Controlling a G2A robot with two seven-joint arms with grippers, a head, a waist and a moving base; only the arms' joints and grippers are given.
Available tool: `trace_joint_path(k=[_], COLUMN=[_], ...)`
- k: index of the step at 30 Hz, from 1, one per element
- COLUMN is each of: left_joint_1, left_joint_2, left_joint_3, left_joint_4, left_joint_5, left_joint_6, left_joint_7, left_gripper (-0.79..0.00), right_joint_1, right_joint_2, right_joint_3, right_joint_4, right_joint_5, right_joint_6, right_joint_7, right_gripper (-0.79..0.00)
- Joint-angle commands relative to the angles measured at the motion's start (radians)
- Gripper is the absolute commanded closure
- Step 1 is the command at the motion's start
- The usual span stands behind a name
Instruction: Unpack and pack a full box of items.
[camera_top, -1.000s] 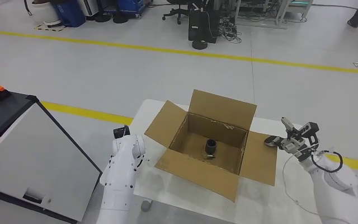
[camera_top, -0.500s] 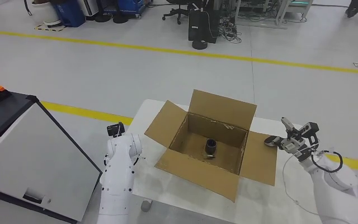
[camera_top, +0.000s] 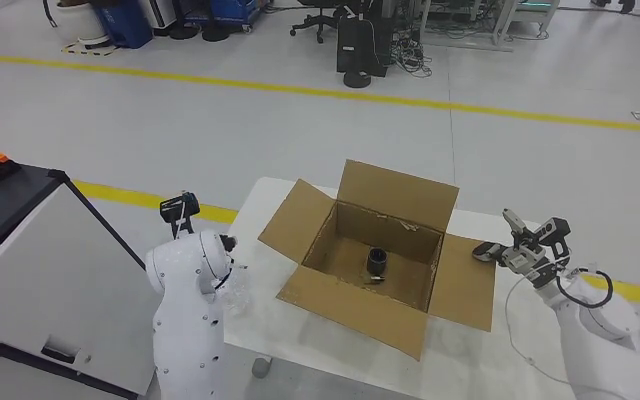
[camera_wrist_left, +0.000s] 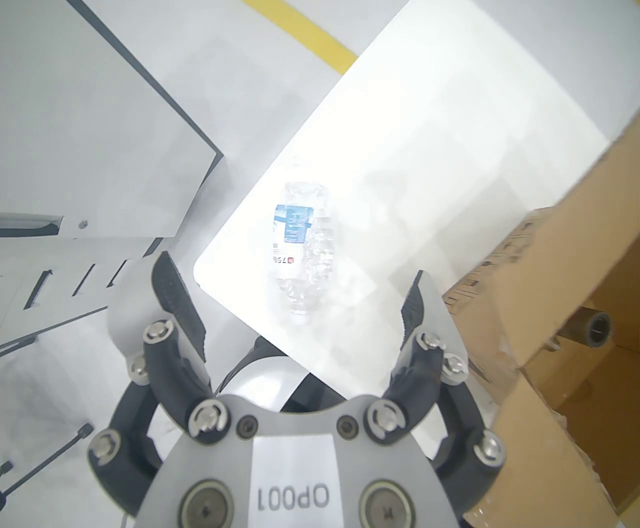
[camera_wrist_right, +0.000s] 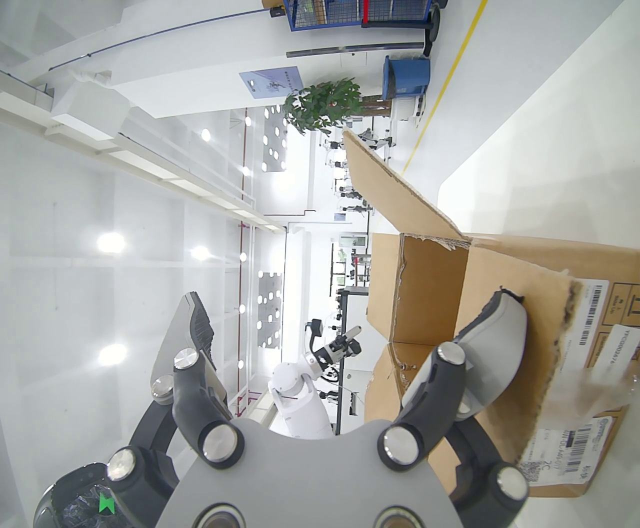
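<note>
Standing open in the middle of the white table, the cardboard box has its four flaps folded outward, and one dark cylindrical item rests on its floor. A clear plastic bottle with a blue and white label lies on its side on the table left of the box, close to the near left corner and apart from the cardboard. The left gripper hangs above that bottle with its fingers spread wide and nothing between them. Over on the right, the right gripper sits just beside the box's right flap, its fingers likewise parted and empty. Whether one finger touches the flap I cannot tell.
</note>
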Motion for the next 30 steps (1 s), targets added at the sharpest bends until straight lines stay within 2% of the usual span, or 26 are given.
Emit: trace_joint_path(k=[1,8,30], left_joint_1=[0.016,0.059,0.059], left_joint_2=[-0.006,-0.019,-0.019], left_joint_3=[0.025,0.089,0.089], left_joint_4=[-0.044,-0.157,-0.157], left_joint_5=[-0.001,0.006,0.006], left_joint_6=[-0.004,-0.070,-0.070], left_joint_7=[0.000,0.000,0.000], left_gripper=[-0.785,-0.785,-0.785], right_joint_1=[0.000,0.000,0.000], right_joint_2=[0.000,0.000,0.000], right_joint_3=[0.000,0.000,0.000], right_joint_4=[0.000,0.000,0.000], right_joint_5=[0.000,0.000,0.000], right_joint_6=[0.000,0.000,0.000], right_joint_7=[0.000,0.000,0.000], right_gripper=[-0.785,-0.785,-0.785])
